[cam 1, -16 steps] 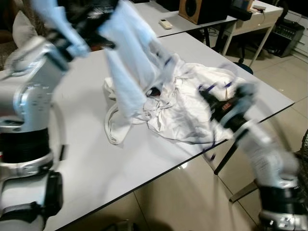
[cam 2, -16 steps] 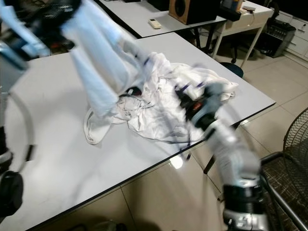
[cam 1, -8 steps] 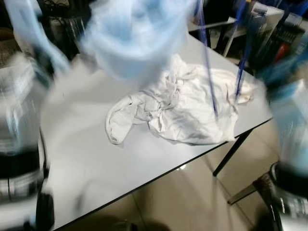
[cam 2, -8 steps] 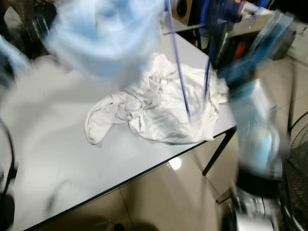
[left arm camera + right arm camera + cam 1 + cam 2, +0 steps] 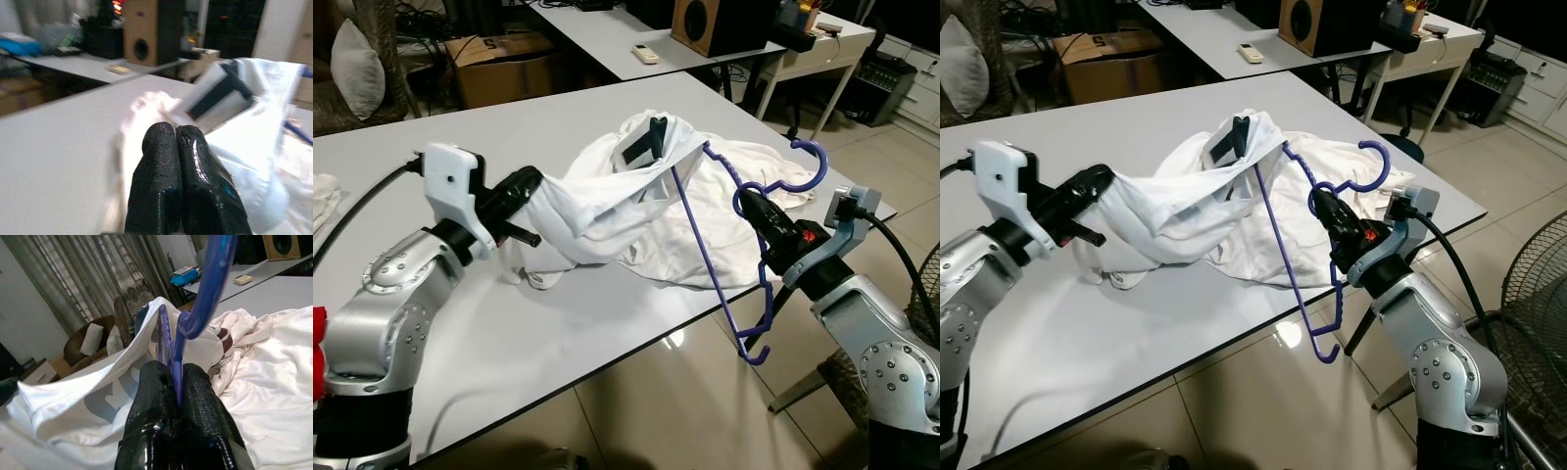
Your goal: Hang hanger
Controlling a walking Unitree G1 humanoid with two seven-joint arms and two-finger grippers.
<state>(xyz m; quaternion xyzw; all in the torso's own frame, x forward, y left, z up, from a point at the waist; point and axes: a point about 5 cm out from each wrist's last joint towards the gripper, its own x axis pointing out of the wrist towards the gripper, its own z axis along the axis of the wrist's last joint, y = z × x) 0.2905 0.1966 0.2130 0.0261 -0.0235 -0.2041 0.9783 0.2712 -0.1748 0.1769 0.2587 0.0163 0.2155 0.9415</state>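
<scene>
A white shirt (image 5: 607, 196) with a black collar label is stretched above the table between my two grippers. My left gripper (image 5: 530, 184) is shut on one end of the shirt, its fingers (image 5: 161, 161) pressed together amid the cloth. My right gripper (image 5: 751, 206) is shut on the neck of a blue hanger (image 5: 705, 245), just under its hook (image 5: 808, 157). One hanger arm reaches into the shirt near the collar. The other arm slopes down past the table's front edge. In the right wrist view the hanger (image 5: 205, 289) rises from between the shut fingers (image 5: 156, 396).
A pile of white clothes (image 5: 744, 166) lies on the white table (image 5: 558, 323) under the shirt. Behind stand a second table with a remote (image 5: 648, 51) and a speaker (image 5: 710, 24), and a cardboard box (image 5: 499, 69). A floor fan (image 5: 1538, 323) stands at the right.
The earlier frames are blurred by motion. My left arm has come down from holding cloth high. My right gripper has kept hold of the hanger, and one hanger arm now sits in the shirt.
</scene>
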